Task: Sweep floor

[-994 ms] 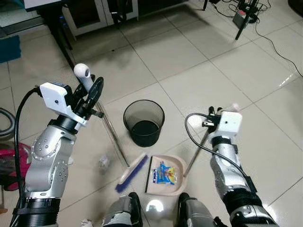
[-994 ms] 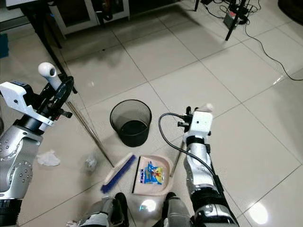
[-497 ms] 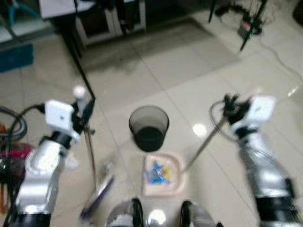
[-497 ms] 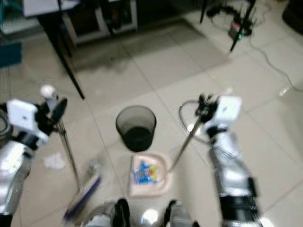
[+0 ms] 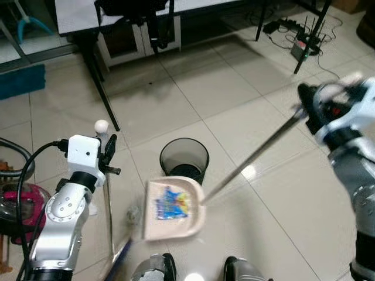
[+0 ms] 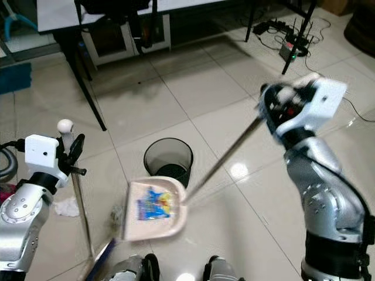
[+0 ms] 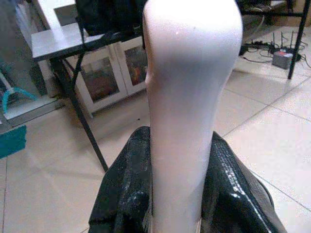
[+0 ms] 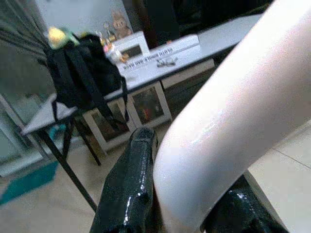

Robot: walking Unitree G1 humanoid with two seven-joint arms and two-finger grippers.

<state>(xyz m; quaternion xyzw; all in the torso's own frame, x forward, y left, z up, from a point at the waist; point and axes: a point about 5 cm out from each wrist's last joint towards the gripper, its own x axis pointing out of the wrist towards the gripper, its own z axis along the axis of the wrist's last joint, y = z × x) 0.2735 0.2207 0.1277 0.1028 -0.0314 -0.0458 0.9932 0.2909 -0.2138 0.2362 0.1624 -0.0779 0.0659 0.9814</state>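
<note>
My right gripper [image 5: 309,106] is shut on the top of the dustpan's long metal handle [image 5: 252,158], raised high at the right. The beige dustpan [image 5: 173,212] hangs off the floor, just in front of the black mesh bin [image 5: 184,160], with a colourful wrapper [image 5: 170,205] lying in it. My left gripper [image 5: 108,153] is shut on the broom's pole [image 5: 109,205], held nearly upright at the left, white knob [image 5: 102,124] on top. The blue brush [image 5: 119,261] rests on the floor by my feet. In the wrist views, black fingers [image 7: 125,194] [image 8: 129,189] clamp white handles.
A crumpled paper [image 6: 67,206] and a small scrap [image 5: 133,215] lie on the tiles near the broom. A table's black leg [image 5: 101,88] and a white cabinet [image 5: 140,38] stand behind. Cables and a stand [image 5: 304,41] sit at the back right. A pink object [image 5: 14,202] is at the left.
The right arm has lifted the dustpan off the floor and swung it left toward the bin. The broom has been drawn left and stood more upright. The camera has tilted up.
</note>
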